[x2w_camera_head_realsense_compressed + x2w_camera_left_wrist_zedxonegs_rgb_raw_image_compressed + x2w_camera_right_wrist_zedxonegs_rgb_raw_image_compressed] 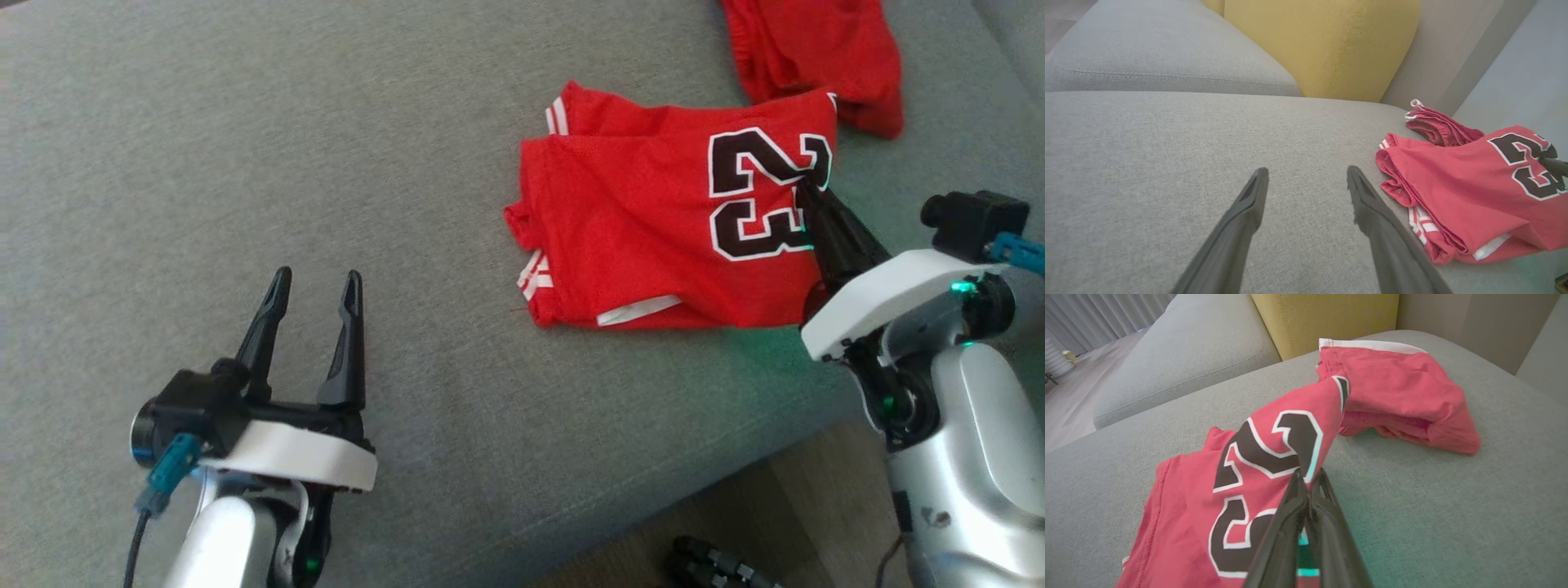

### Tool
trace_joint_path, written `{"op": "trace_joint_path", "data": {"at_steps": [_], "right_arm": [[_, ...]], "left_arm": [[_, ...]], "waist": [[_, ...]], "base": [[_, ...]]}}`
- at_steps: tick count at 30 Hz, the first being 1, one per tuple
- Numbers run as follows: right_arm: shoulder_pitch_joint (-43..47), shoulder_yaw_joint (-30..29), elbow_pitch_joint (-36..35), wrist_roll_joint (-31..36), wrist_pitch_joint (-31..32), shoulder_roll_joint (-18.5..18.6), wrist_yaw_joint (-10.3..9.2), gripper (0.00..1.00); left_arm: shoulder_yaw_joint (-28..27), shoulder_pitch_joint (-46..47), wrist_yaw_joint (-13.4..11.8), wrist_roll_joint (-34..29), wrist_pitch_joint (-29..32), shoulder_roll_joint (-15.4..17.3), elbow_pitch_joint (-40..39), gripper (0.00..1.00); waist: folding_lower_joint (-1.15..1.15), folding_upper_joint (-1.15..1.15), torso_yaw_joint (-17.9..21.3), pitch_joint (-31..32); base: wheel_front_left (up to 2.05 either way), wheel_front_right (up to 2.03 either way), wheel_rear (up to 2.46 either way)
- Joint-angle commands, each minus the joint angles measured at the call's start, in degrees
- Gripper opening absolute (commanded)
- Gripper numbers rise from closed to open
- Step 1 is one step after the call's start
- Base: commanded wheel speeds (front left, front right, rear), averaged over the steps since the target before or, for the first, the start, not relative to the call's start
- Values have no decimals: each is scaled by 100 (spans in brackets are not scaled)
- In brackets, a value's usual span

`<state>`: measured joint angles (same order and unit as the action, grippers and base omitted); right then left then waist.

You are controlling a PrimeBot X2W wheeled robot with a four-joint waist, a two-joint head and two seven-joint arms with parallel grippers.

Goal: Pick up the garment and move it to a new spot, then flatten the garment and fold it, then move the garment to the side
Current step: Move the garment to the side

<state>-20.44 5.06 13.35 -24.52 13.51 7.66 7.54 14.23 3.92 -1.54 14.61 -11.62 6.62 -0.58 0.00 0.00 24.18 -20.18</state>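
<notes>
The garment [653, 229] is a red jersey with a black "23", folded on the grey sofa seat [326, 163]. It also lies at the right of the left wrist view [1461, 192]. My right gripper [812, 192] is shut on the garment's right edge by the number, lifting that edge a little; the right wrist view shows the pinched fabric [1274, 457] between the closed fingers of that gripper [1309, 475]. My left gripper [314, 286] stands open over bare cushion, well to the left of the garment, nothing between its fingers [1249, 204].
A second red garment [816, 57] lies bunched just beyond the jersey, touching its far corner. A yellow cushion [1323, 45] and grey backrest stand behind. The sofa's front edge and wooden floor [735, 506] are at the lower right.
</notes>
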Motion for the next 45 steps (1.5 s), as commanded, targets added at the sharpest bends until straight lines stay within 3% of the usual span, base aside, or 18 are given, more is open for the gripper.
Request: {"op": "trace_joint_path", "data": {"at_steps": [1, 9, 26, 42, 43, 45], "right_arm": [[-203, 46, -189, 52, -50, 22, -5, 0], [-1310, -166, 181, 275, 200, 308, -5, 0], [-2818, -1149, 1249, 1077, 328, 1449, -5, 0], [-3207, -1865, 1944, 2267, 124, 1542, -5, 0], [-3215, -1910, 1983, 2344, 90, 1531, -5, 3], [-3232, -1998, 2056, 2504, 16, 1516, -5, 80]], "left_arm": [[-133, 118, -30, -51, -2, 23, -228, 100], [-104, 185, -68, 34, -93, -47, -215, 100], [-72, 389, -62, 104, -270, -119, -114, 100], [-65, 576, -47, 95, -311, -110, -89, 100], [-64, 579, -48, 95, -313, -110, -87, 100], [-55, 581, -56, 90, -315, -112, -87, 100]], "waist": [[0, 0, -83, 18], [0, 0, -447, 33], [0, 0, -1012, -246], [0, 0, -1109, -503], [0, 0, -1114, -510], [0, 0, -1122, -519]], "base": [[0, 0, 0], [0, 0, 0], [0, 0, 0], [0, 0, 0], [0, 0, 0], [0, 0, 0]]}}
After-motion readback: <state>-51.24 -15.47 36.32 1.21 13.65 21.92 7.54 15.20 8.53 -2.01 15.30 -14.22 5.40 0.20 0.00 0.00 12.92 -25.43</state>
